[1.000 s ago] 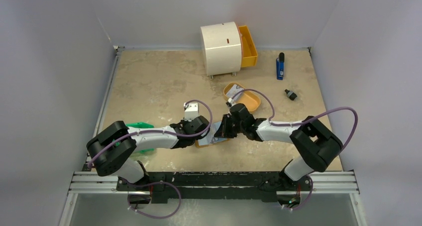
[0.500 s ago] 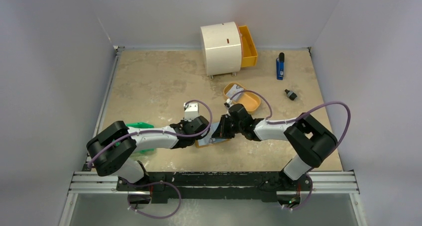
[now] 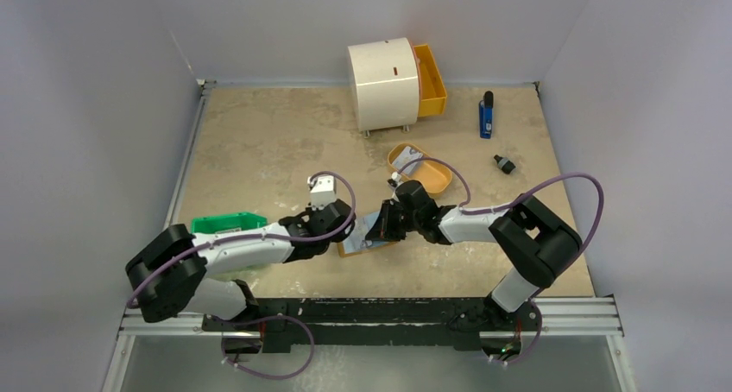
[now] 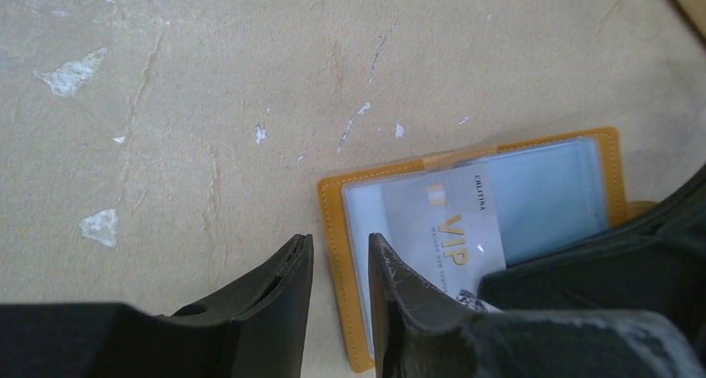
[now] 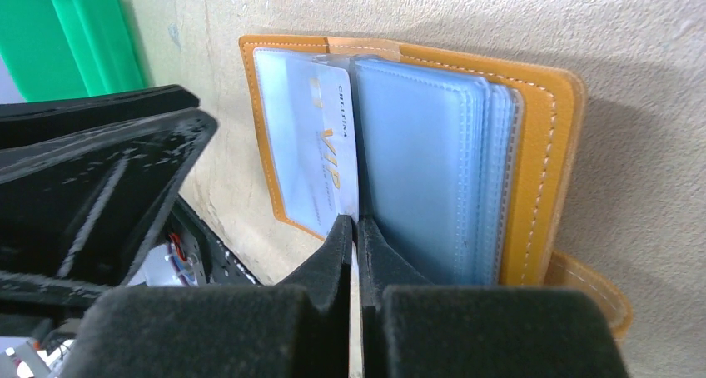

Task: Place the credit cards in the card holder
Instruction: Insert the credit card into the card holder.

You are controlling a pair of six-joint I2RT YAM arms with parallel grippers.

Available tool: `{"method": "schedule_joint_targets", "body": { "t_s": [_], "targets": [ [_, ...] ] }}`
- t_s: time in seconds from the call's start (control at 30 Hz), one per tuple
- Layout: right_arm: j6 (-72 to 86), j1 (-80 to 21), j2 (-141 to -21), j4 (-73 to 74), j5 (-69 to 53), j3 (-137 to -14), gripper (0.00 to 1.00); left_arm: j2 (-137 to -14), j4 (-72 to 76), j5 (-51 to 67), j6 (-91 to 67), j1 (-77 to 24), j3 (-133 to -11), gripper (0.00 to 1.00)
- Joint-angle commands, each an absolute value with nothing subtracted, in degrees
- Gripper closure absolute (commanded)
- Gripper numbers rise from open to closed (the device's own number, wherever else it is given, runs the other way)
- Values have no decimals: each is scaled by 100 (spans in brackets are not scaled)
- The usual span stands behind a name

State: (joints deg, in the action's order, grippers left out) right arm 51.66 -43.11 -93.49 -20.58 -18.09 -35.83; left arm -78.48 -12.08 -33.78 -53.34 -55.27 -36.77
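The card holder (image 3: 358, 248) is a tan wallet lying open on the table, with clear blue sleeves (image 5: 425, 153) inside. A pale credit card (image 5: 320, 153) printed "VIP" lies partly in the left sleeve. My right gripper (image 5: 356, 224) is shut on the card's near edge. My left gripper (image 4: 340, 249) stands open by a narrow gap over the holder's left edge (image 4: 333, 228), one finger (image 4: 287, 278) above the table and the other (image 4: 395, 278) above the sleeve, with nothing held. In the top view the two grippers (image 3: 335, 230) (image 3: 386, 226) face each other over the holder. A second pale card (image 3: 412, 156) lies in the orange dish.
An orange dish (image 3: 436, 178) sits just behind the right gripper. A white round cabinet (image 3: 382, 81) with an open orange drawer (image 3: 430, 79) stands at the back. A blue tool (image 3: 486, 116) and a small black part (image 3: 504, 163) lie at the right. A green bin (image 3: 226, 224) is beside the left arm.
My left arm has risen a little, uncovering more of the green bin, and its jaws have widened slightly. The right gripper has stayed shut on the card.
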Motion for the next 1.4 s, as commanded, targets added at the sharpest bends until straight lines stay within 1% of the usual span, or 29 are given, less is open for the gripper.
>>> {"method": "schedule_joint_targets", "body": {
  "t_s": [0.0, 0.17, 0.43, 0.97, 1.37],
  "targets": [
    [5115, -4343, -9417, -1706, -1608, -3612, 100, -7316, -1356, -3507, -5590, -5537, -3468, 69],
    [5094, -4346, -9404, -1664, -1600, -3601, 100, -7043, -1419, -3499, -5796, -5537, -3103, 69],
    [5028, -4367, -9379, -1559, -1573, -3619, 100, -7207, -1158, -3300, -5889, -5538, -2822, 72],
    [5068, -4586, -9338, -1406, -1468, -3775, 100, -7672, -438, -2877, -5863, -5542, -2724, 87],
    [5368, -4658, -9460, -1603, -1405, -3798, 100, -7690, -198, -2729, -5932, -5546, -2570, 94]
  ]
}}
